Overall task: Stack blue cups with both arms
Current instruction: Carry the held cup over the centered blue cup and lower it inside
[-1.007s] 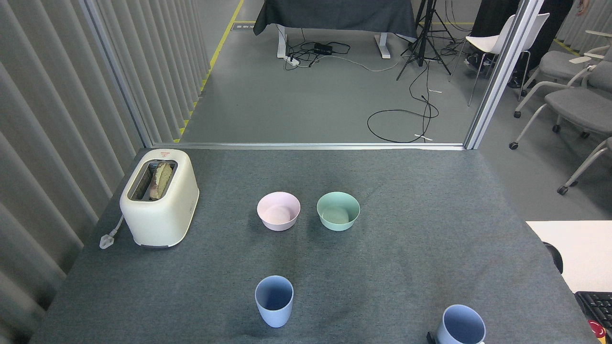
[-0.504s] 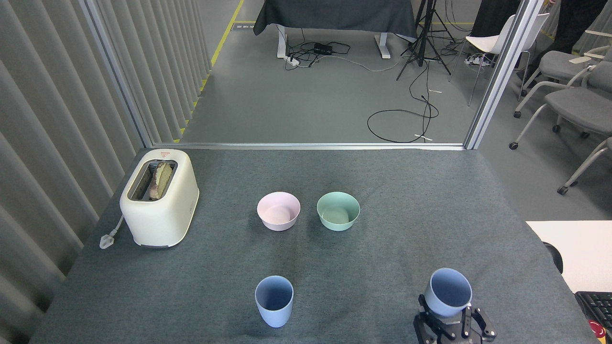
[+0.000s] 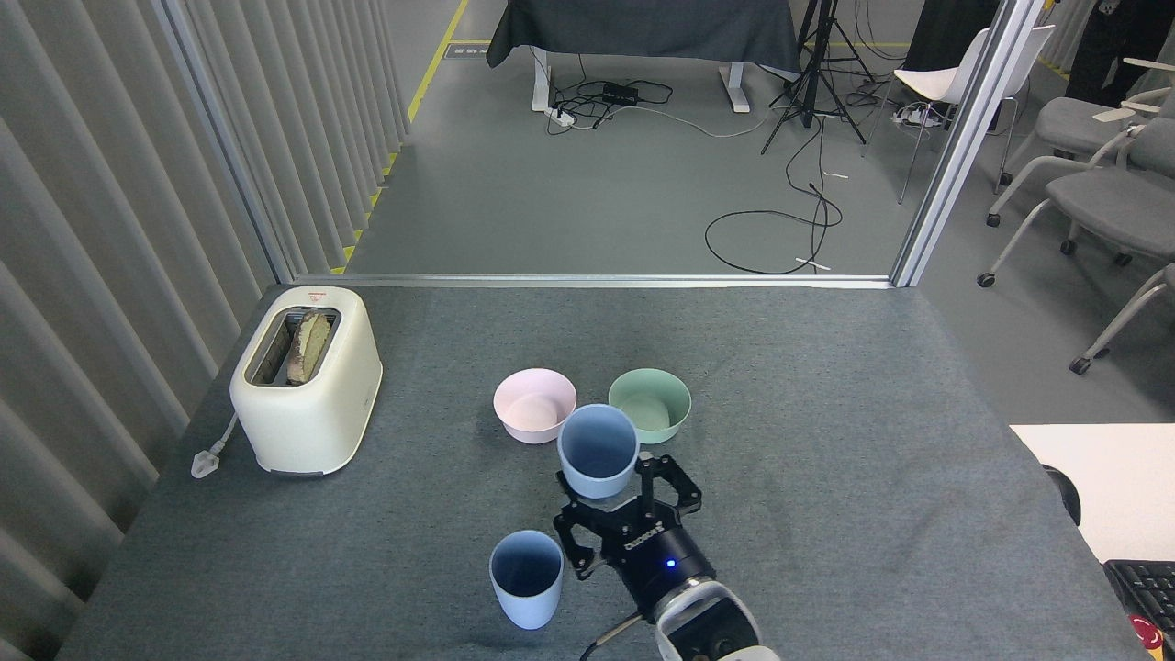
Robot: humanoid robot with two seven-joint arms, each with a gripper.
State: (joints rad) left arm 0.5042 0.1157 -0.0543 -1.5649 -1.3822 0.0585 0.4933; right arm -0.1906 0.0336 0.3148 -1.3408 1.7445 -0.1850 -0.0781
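Grey felt table (image 3: 826, 413): right gripper (image 3: 617, 514), closed around a raised blue cup (image 3: 598, 450), has swung leftward to hover just behind the standing blue cup (image 3: 526, 578), nearly positioned for stacking.

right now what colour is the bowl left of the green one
Pale pink, matte and plain, seen best in the head view.

Claw (image 3: 628, 503) lettering and toaster (image 3: 306, 378) logo (both unreadable).
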